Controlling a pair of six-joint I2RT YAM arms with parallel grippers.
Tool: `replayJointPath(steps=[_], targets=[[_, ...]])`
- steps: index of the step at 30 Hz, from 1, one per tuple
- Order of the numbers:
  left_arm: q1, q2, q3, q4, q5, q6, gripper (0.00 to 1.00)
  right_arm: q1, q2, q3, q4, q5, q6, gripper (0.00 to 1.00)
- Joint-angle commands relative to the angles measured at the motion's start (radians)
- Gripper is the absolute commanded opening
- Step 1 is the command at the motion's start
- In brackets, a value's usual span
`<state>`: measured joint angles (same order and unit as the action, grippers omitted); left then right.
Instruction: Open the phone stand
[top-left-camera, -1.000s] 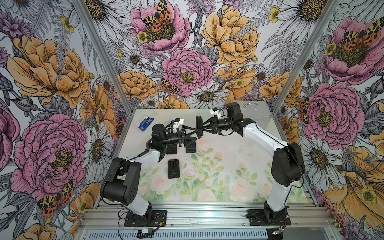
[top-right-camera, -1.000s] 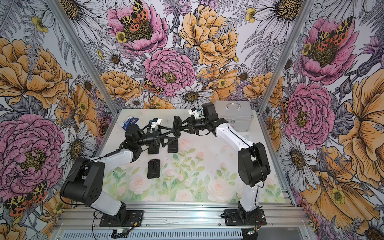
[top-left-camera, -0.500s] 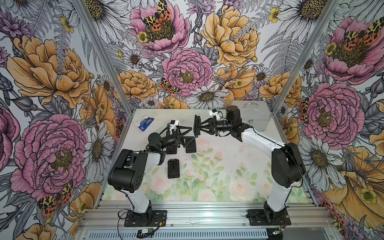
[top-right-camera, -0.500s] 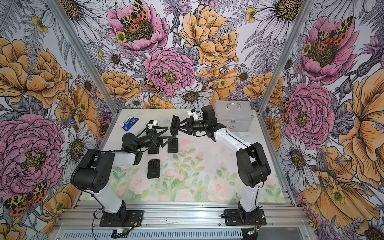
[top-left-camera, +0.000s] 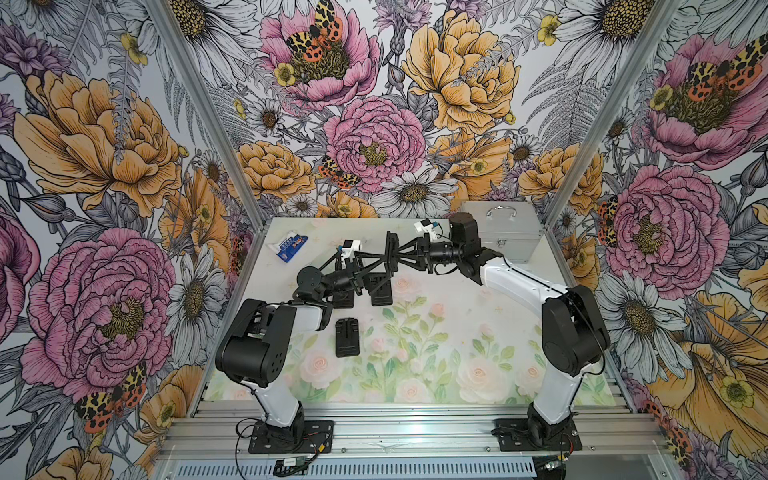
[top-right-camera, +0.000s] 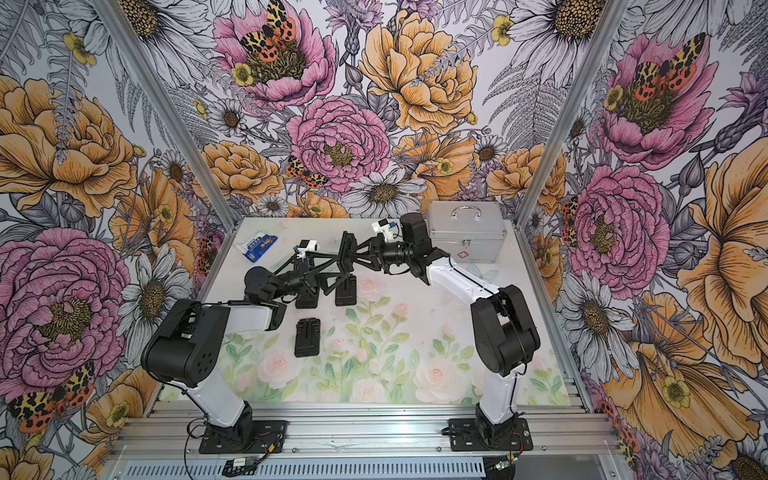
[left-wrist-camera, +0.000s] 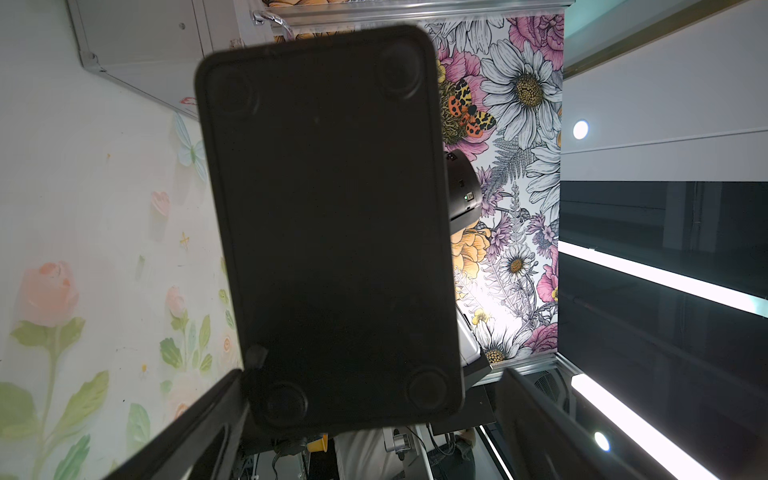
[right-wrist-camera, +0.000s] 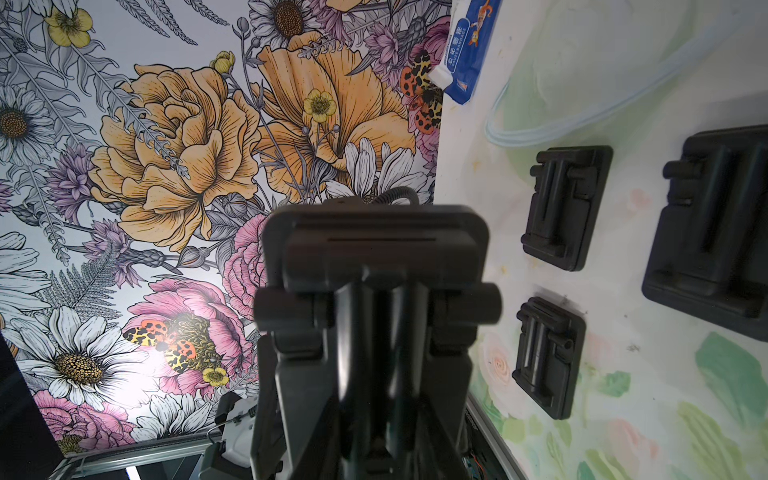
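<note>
Left of the case (top-left-camera: 505, 232), above the table (top-left-camera: 457, 332), the following is recorded.

1. Stand (top-left-camera: 391, 255): black, held in mid-air on edge. Its hinged side is turned toward the case and its flat underside, fitted with four round feet, away from it. It is gripped by the right gripper (top-left-camera: 402, 259), whose jaws are clamped on the stand's central part. The exact contact is blurred in the right wrist view.

2. Left gripper (top-left-camera: 376, 268): placed on the stand's far side from the case, with its jaws spread wide. In the left wrist view one of the fingers (left-wrist-camera: 195, 428) is seen at the underside's edge and the other is kept apart from it. Whether the first one touches cannot be told.

3. Three more stands, all laid flat on the table and folded: two (top-left-camera: 381, 289) (top-left-camera: 344, 297) are set side by side under the grippers, left of the case. The third (top-left-camera: 347, 336) is placed further from the case, nearer the arm bases.

4. Pouch (top-left-camera: 291, 247): blue and white, laid flat well to the left of the case, by the table's left edge.
</note>
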<state>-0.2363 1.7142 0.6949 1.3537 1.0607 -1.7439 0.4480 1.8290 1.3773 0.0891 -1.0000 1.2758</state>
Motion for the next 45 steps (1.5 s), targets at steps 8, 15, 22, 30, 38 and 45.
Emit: replayJointPath(steps=[8,15,22,30,38,45], targets=[[0.01,-0.04,0.012,-0.054,0.028,0.066,0.86,0.014,0.023,0.036,0.045,0.007,0.0,0.0],[0.035,-0.044,0.008,-0.056,0.033,0.07,0.69,0.014,0.024,0.036,0.045,0.011,-0.001,0.0],[0.072,-0.062,-0.006,-0.056,0.039,0.069,0.61,0.01,0.026,0.037,0.032,0.004,-0.009,0.0],[0.121,-0.079,-0.019,-0.06,0.059,0.069,0.61,-0.001,0.015,0.039,-0.006,-0.004,-0.032,0.0],[0.156,-0.085,-0.024,-0.06,0.072,0.071,0.6,-0.021,-0.003,0.033,-0.041,-0.012,-0.058,0.0],[0.203,-0.099,-0.026,-0.064,0.091,0.07,0.59,-0.053,-0.033,0.017,-0.086,-0.028,-0.091,0.0]])
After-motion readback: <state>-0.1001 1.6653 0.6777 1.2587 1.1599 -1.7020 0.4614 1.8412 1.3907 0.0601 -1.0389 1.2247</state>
